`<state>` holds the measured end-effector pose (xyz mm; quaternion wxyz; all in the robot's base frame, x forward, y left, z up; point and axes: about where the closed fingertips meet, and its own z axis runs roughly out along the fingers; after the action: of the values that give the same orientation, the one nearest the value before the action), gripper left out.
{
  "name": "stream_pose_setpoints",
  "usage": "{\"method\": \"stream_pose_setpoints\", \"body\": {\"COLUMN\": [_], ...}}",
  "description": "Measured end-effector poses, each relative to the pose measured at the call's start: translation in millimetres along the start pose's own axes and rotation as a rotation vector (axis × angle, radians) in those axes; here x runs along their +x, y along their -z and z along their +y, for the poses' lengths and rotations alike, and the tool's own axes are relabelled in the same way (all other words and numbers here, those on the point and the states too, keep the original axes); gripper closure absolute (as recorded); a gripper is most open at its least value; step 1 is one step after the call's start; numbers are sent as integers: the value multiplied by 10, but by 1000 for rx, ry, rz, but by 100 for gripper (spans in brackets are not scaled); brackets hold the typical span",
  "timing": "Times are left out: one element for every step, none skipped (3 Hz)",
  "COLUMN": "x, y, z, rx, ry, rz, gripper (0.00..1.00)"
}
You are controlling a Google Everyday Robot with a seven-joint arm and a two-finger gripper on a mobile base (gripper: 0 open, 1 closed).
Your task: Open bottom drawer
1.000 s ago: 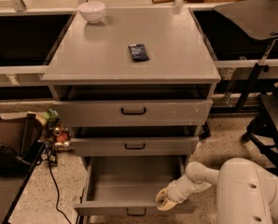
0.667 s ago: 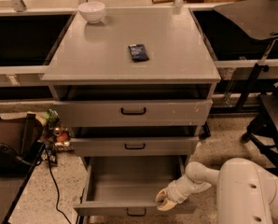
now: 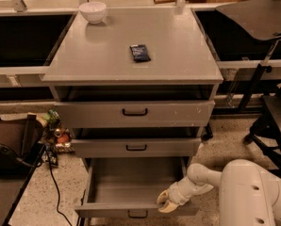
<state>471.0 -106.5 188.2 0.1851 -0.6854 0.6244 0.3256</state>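
We are looking down at a grey cabinet (image 3: 60,108) with three drawers. The bottom drawer (image 3: 131,189) is standing pulled well out toward us, showing its grey inside. Its small black handle (image 3: 137,214) is sitting at the middle of its front, close to the lower edge of the view.

Our tool (image 3: 168,202) is resting at the top lip of that drawer's front, to the right of the handle and apart from it. It is spread open, and it is not pinching the lip. Our white arm (image 3: 202,175) is reaching to it from the lower right, where our rounded white body (image 3: 253,192) is filling the corner.

Above the pulled-out drawer, the middle drawer (image 3: 169,147) and the top drawer (image 3: 178,113) are each showing a black handle, with a dark gap above each front.

On the cabinet's surface (image 3: 178,36) a white bowl (image 3: 93,11) is sitting at the far left corner, and a small dark packet (image 3: 140,52) is lying flat near the middle, well apart from the bowl.

A dark bag (image 3: 11,142) is lying on the speckled floor (image 3: 220,145) to the left of the cabinet, with a black cable (image 3: 53,185) trailing beside it, and a dark chair (image 3: 277,112) is standing to the right.
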Motion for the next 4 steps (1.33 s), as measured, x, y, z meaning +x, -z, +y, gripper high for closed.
{"method": "stream_pose_setpoints", "body": {"x": [0,0,-14,-89], "y": [0,0,5,268], "z": [0,1,30,90], "rx": [0,0,-18,18], "ry": [0,0,17,50], "rz": [0,0,-3,40], "gripper": [13,0,0,0]}}
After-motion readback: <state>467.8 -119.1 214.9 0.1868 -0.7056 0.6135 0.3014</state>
